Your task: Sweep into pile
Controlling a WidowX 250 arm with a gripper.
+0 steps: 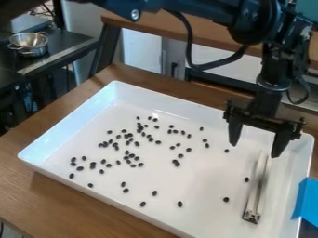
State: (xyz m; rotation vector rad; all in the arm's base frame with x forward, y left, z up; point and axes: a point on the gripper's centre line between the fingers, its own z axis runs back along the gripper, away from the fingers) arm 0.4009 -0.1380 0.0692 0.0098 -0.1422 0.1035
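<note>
Bright, soft light spreads over the white tray (73, 124) here, and its left inner wall picks up a strong pale sheen. There's a small hot spot of glare by the back wall! Shading inside the tray is faint and gentle. Against all that, the arm (251, 27) reads very dark, one joint giving a glint. Over to the upper left it's dim, yet the metal bowl (29, 42) flashes with highlights.

1. Cut off by the top edge: part of the black arm (186, 10).
2. Cropped at the bottom: the white tray (74, 123).
3. Cropped at right, covering some tray rim: the blue piece (305, 200).
4. Too small to identify: dark bits (155, 193).
</note>
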